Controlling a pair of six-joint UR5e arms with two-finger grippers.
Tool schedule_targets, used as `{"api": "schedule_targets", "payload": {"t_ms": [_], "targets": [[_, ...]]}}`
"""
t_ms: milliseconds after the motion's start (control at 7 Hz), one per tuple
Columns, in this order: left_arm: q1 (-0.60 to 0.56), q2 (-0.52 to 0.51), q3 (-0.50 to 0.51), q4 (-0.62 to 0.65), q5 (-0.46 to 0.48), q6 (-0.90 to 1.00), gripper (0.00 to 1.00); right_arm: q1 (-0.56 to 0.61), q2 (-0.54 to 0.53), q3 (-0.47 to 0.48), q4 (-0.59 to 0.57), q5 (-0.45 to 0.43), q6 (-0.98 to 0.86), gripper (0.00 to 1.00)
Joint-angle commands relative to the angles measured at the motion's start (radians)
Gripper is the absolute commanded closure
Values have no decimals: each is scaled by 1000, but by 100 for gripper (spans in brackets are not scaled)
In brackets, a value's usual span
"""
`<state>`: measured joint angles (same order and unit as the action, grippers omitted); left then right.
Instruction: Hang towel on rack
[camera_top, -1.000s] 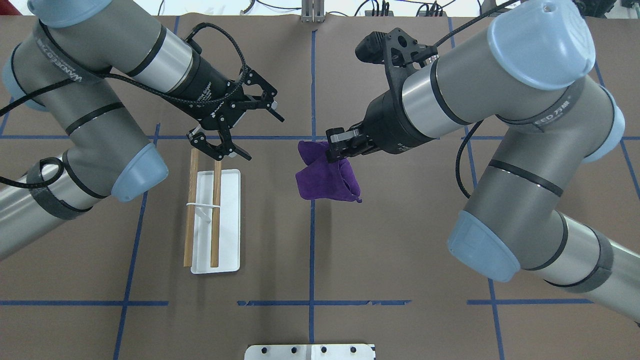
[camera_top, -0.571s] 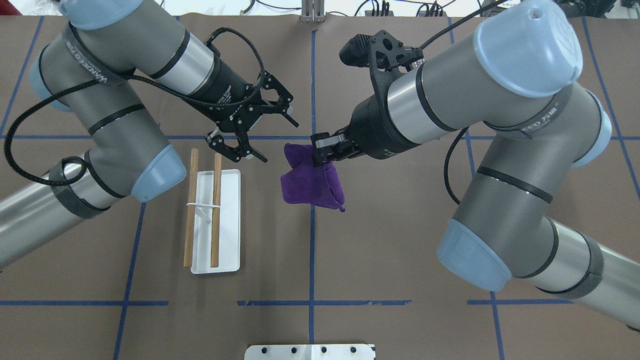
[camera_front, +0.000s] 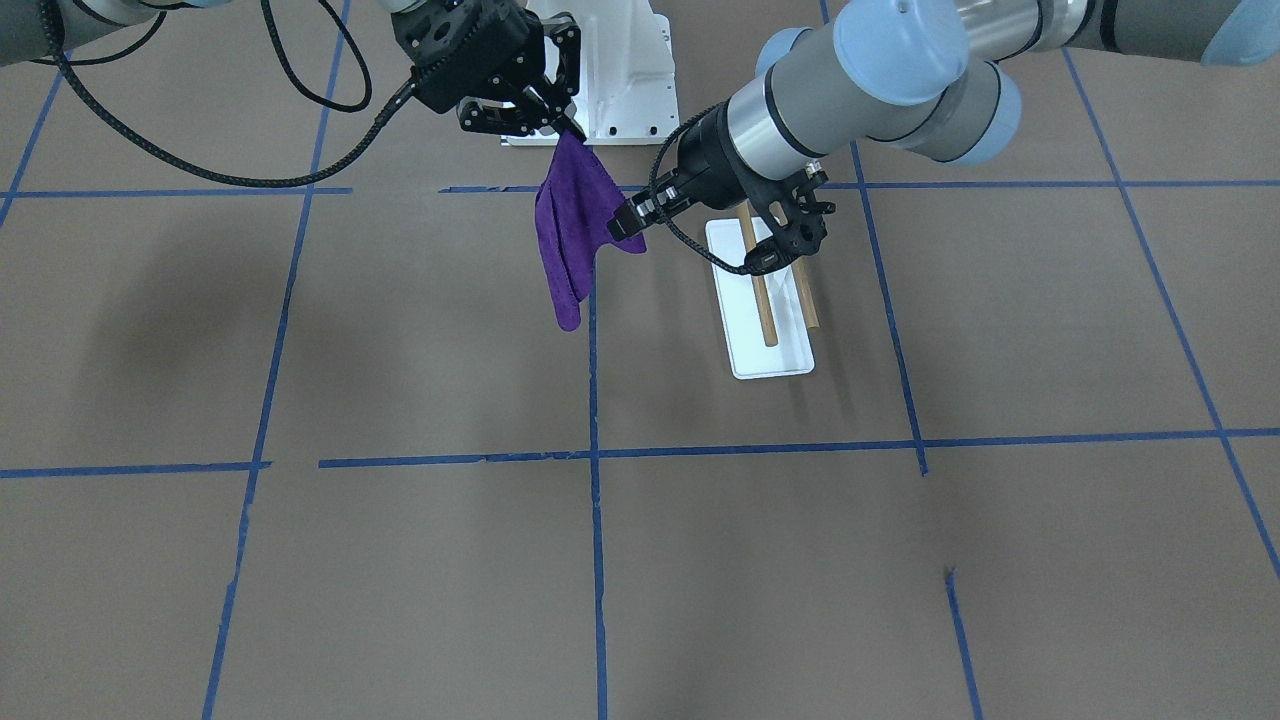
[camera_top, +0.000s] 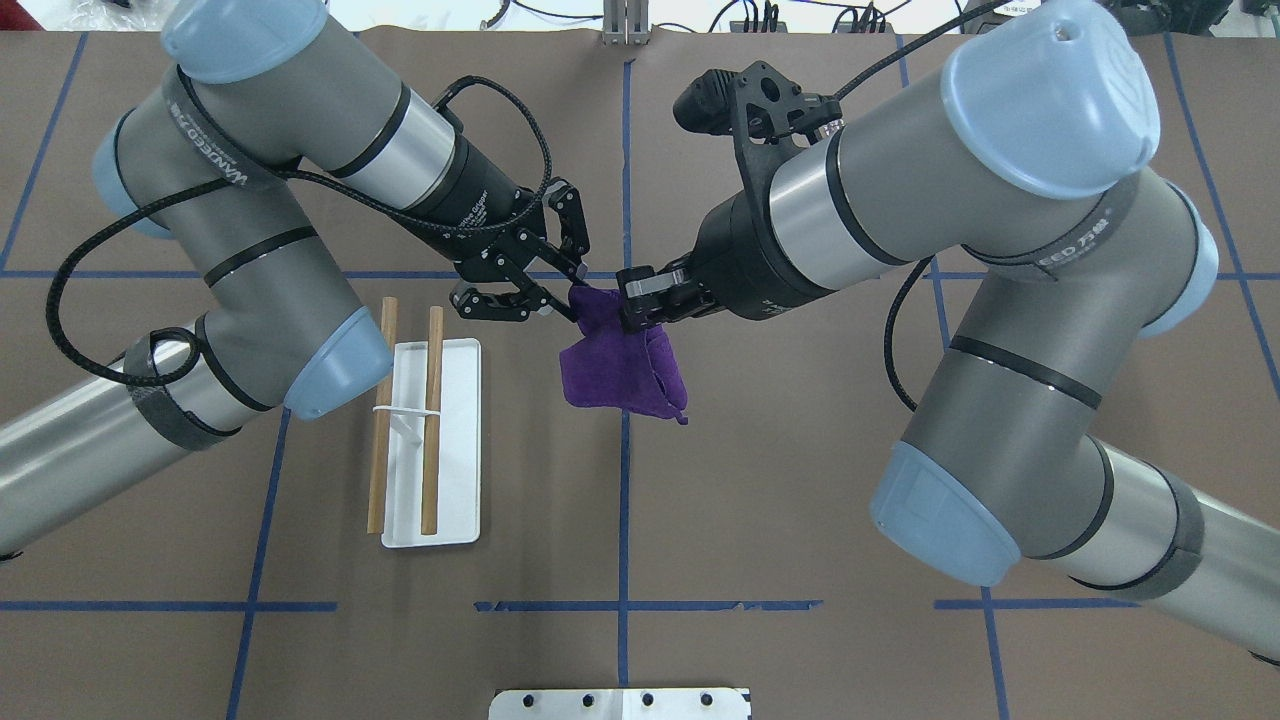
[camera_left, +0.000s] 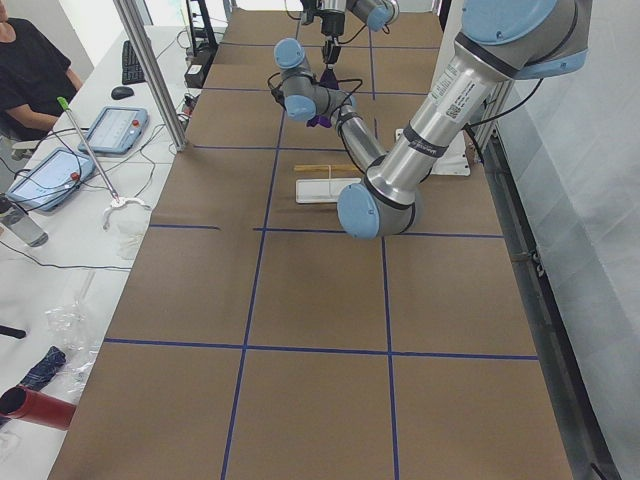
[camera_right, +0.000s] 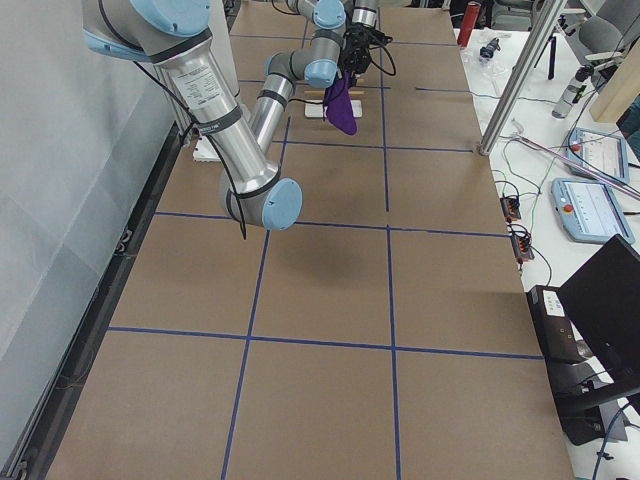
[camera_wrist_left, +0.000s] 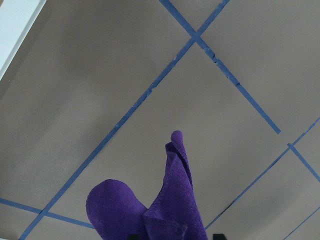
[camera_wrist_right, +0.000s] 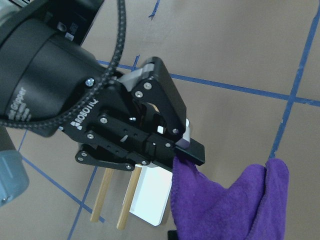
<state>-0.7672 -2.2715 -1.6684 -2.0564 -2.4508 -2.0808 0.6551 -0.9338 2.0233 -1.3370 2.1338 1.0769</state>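
The rack stands on the desk, both dowels bare. Just past its far right corner, the left claw is closing on a corner of the purple towel. The towel hangs in the air to the right of the rack, touching neither it nor the desk. Further right, the right claw is clamped on the towel's upper edge, so only that claw holds the cloth yet. The towel looks light, soft and limp, sagging in folds. It will probably drape well only if held by two spread corners or along one edge. The left arm passes beyond the rack's far end, wrist angled towards the towel. The right arm comes in from well right of the rack, elbow bent, wrist pointing towards it.
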Motion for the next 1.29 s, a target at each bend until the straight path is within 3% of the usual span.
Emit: {"api": "schedule_targets", "payload": {"t_ms": [0, 143, 286, 571, 714, 1143], "targets": [[3, 3, -16, -1, 7, 5, 100, 0, -3, 0, 1, 0, 0, 100], [3, 3, -24, 1, 9, 7, 100, 0, -8, 3, -1, 0, 0, 100], [2, 10, -39, -1, 28, 11, 100, 3, -17, 9, 2, -8, 0, 1], [-3, 90, -104, -46, 58, 27, 100, 14, -144, 116, 5, -8, -2, 0], [-6, 190, -147, -142, 56, 31, 100, 32, -220, 136, 7, -9, -2, 0], [-49, 360, -189, -284, 56, 85, 100, 100, -322, 135, 7, -8, -2, 0]]}}
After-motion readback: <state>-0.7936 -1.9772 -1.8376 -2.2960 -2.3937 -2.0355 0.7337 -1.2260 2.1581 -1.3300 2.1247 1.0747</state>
